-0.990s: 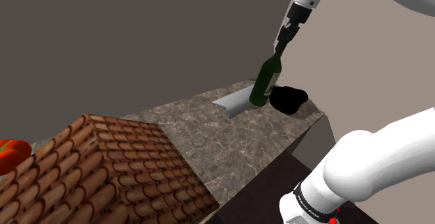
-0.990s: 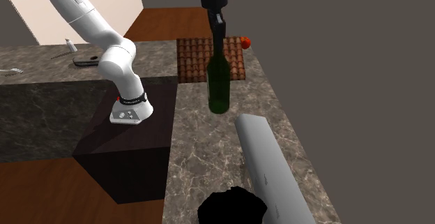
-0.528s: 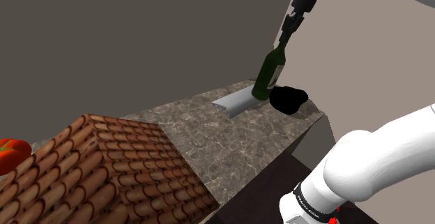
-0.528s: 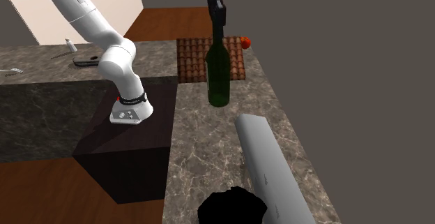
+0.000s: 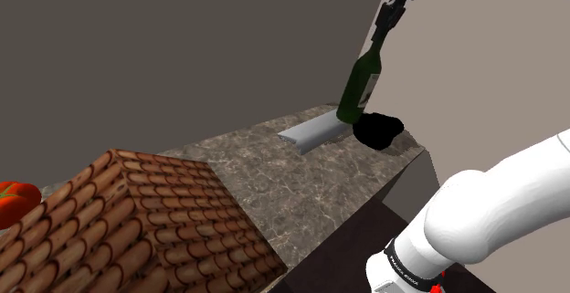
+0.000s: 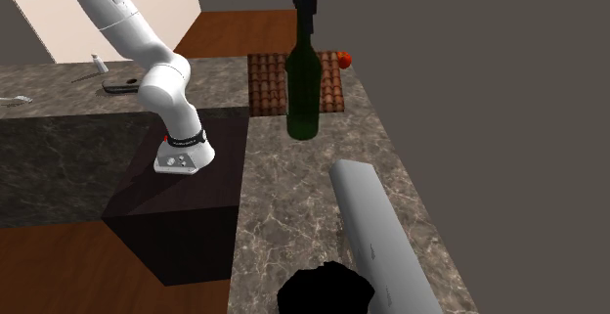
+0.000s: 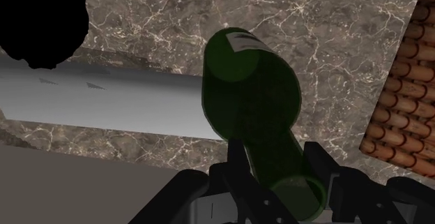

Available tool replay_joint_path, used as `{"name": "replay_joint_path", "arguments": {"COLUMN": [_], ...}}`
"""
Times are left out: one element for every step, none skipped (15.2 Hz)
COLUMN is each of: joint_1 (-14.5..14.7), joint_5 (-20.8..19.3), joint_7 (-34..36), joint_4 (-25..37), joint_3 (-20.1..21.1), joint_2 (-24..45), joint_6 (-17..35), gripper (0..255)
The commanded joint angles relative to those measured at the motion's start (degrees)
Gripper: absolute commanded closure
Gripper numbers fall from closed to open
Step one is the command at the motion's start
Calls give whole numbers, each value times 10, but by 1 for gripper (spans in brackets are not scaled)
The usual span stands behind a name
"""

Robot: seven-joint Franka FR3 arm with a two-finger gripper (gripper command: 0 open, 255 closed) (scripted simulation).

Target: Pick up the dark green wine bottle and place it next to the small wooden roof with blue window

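One dark green wine bottle (image 5: pixel 359 86) was held by its neck between the two fingers of the black end effector (image 5: pixel 376 40), which were clamped on the glass. The bottle was hung clear of the marbled brown worktop (image 5: pixel 301 177), base down and slightly tilted, over the end of one pale grey elongated object (image 5: pixel 311 131) that was laid flat on the stone. Just beside that object, at the worktop's corner, one shapeless black object (image 5: pixel 377 130) was seen. One roof of reddish-brown tiles (image 5: pixel 137 218) was set at the other end of the worktop, well apart from the bottle, and one red-orange round item (image 5: pixel 14 200) was placed just past it. In the wrist view the bottle (image 7: pixel 254 111) was gripped at the neck by the end effector (image 7: pixel 275 156), with the roof (image 7: pixel 408 97) off to one side.
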Motion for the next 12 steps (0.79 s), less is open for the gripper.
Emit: {"name": "replay_joint_path", "arguments": {"joint_1": [1,1,2,2,2,2,3,3,3,3,3,3], "joint_5": [3,4,6,7,9,11,12,14,16,18,21,23], "joint_7": [-2,-3,-4,-5,-6,-8,-9,-10,-12,-13,-15,-17], "joint_4": [28,40,53,66,80,93,108,122,137,152,168,184], "joint_3": [-2,-2,-3,-4,-5,-6,-7,-9,-10,-12,-13,-15], "joint_2": [10,15,19,24,29,35,40,46,52,59,65,72], "joint_6": [-18,-26,-35,-43,-52,-61,-69,-78,-87,-97,-106,-116], "gripper": [255,255,255,255,255,255,255,255,255,255,255,255]}}
